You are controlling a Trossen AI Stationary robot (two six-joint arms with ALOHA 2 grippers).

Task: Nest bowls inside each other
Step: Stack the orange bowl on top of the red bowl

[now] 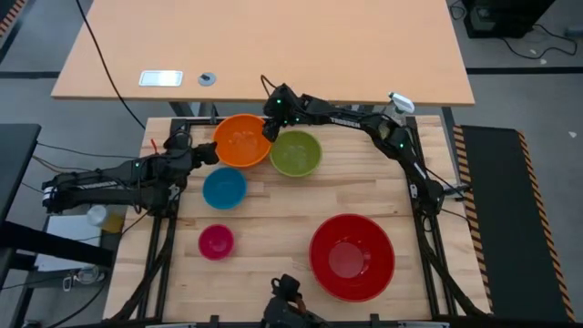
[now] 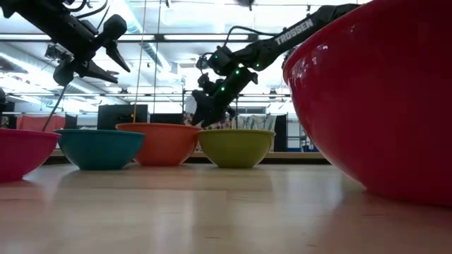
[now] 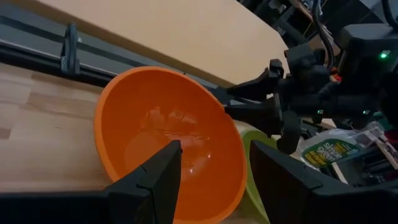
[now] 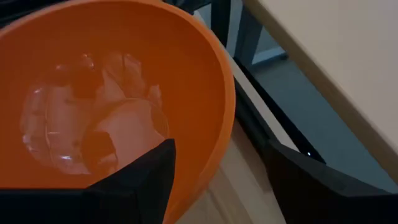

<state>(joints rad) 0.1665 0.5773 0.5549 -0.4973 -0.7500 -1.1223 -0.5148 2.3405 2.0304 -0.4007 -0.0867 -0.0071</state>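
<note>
Five bowls stand on the wooden table: orange [image 1: 241,139] at the far side, lime green [image 1: 295,153] to its right, blue [image 1: 224,188], magenta [image 1: 216,241] and the large red one [image 1: 352,256] at the near right. My right gripper [image 1: 271,125] is open at the orange bowl's right rim [image 4: 224,118]. One finger [image 4: 146,177] is over the bowl's inside and the other [image 4: 298,177] is outside, with no touch showing. My left gripper [image 1: 206,153] hangs open, raised [image 2: 106,53], left of the orange bowl [image 3: 168,137], holding nothing.
The green bowl [image 2: 235,147] stands close against the orange bowl's right side [image 2: 159,143], right beside my right gripper [image 2: 205,113]. A white-topped bottle [image 1: 399,103] is at the table's far right corner. A tan desk [image 1: 264,46] lies beyond the far edge.
</note>
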